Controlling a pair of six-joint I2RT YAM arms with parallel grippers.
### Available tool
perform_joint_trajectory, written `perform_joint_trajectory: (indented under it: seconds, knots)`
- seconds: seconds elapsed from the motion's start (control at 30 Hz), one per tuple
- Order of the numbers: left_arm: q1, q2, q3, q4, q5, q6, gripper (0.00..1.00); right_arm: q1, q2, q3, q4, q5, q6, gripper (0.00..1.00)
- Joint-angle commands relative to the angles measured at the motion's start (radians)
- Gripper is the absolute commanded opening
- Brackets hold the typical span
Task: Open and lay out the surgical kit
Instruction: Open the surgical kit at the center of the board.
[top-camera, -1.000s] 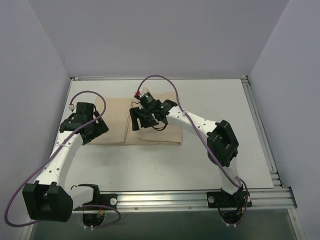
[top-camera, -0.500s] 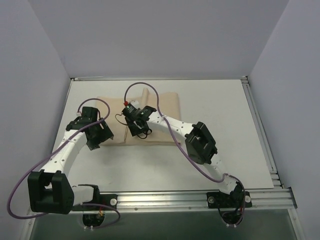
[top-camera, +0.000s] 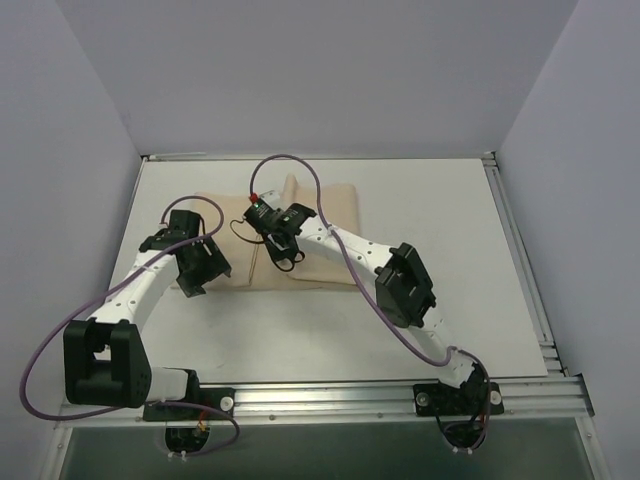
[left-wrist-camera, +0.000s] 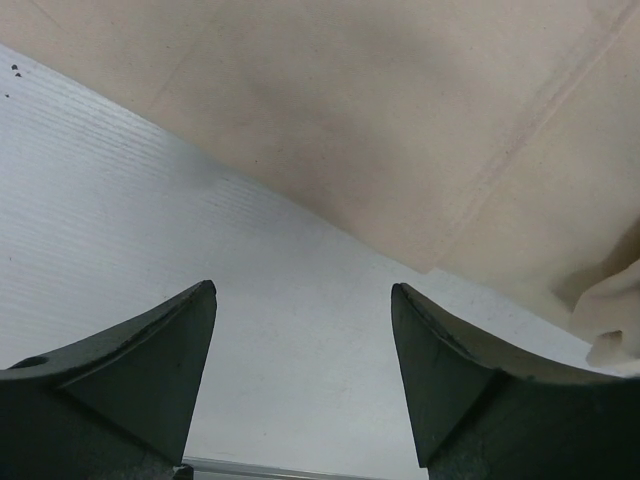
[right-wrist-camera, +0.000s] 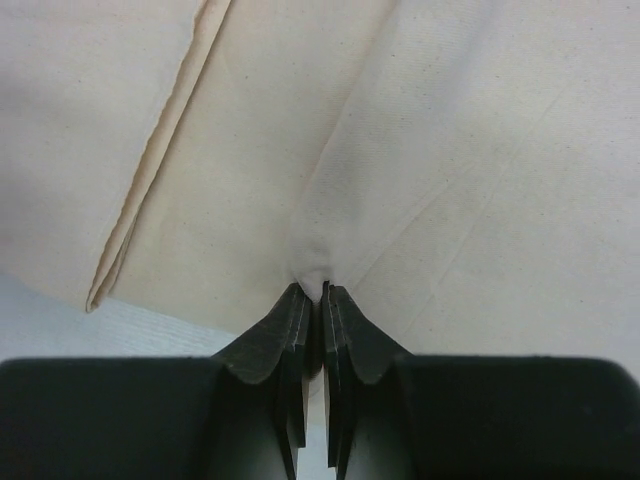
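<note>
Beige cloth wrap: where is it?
Top view: the beige cloth wrap lies on the table's far left, right pincer pinching it, left pincer at its near edge.

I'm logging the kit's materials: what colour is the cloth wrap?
Plain beige with no pattern. The cloth wrap shows best in the right wrist view.

Looked like a robotics lab, fitted out as a small test cell. Was boxed in by plain pale walls (top-camera: 320, 70) at the back and both sides of a white table (top-camera: 440, 230). Was edged near the camera with slotted aluminium rail (top-camera: 330, 398), where a white-and-black left arm (top-camera: 140, 290) and right arm (top-camera: 345, 245) stood bolted, trailing looped purple cables (top-camera: 290, 157). Held a beige cloth wrap (top-camera: 330, 205) on the tabletop.
</note>
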Motion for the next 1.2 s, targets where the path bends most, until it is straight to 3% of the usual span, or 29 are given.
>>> perform_joint_trajectory:
  seconds: [0.0,0.07,0.23,0.33,0.37,0.4,0.47,0.5,0.6,0.7,0.87,1.17]
  knots:
    - [0.008,0.018,0.056,0.016,0.005,0.006,0.79,-0.03,-0.132,0.005,-0.02,0.017,0.028,0.0]
    - [0.008,0.018,0.066,0.015,0.001,0.014,0.79,-0.09,-0.209,-0.052,0.007,-0.024,0.043,0.0]
    - [0.008,0.022,0.083,0.018,0.021,0.044,0.79,-0.28,-0.448,-0.373,0.099,-0.08,0.048,0.0]
    - [0.007,0.027,0.095,0.016,0.036,0.055,0.79,-0.47,-0.588,-0.566,0.113,-0.095,0.022,0.05]
    - [0.007,0.027,0.096,0.015,0.036,0.058,0.79,-0.571,-0.62,-0.612,0.116,-0.104,0.01,0.1]
    - [0.004,0.028,0.098,0.016,0.036,0.063,0.79,-0.619,-0.675,-0.65,0.118,-0.112,-0.013,0.23]
    - [0.002,0.03,0.099,0.024,0.059,0.067,0.79,-0.692,-0.715,-0.722,0.1,-0.098,-0.038,0.39]
    - [-0.003,0.03,0.103,0.025,0.064,0.07,0.8,-0.734,-0.741,-0.736,0.098,-0.095,-0.049,0.55]
    - [-0.007,0.042,0.113,0.03,0.073,0.077,0.82,-0.705,-0.745,-0.723,0.098,-0.119,-0.088,0.66]
    - [-0.015,0.058,0.126,0.039,0.082,0.08,0.84,-0.661,-0.7,-0.677,0.115,-0.132,-0.102,0.69]
    - [-0.038,0.079,0.147,0.033,0.093,0.084,0.84,-0.589,-0.587,-0.644,0.143,-0.214,-0.142,0.68]
    - [-0.047,0.073,0.127,0.041,0.104,0.078,0.83,-0.533,-0.421,-0.618,0.165,-0.139,-0.128,0.59]
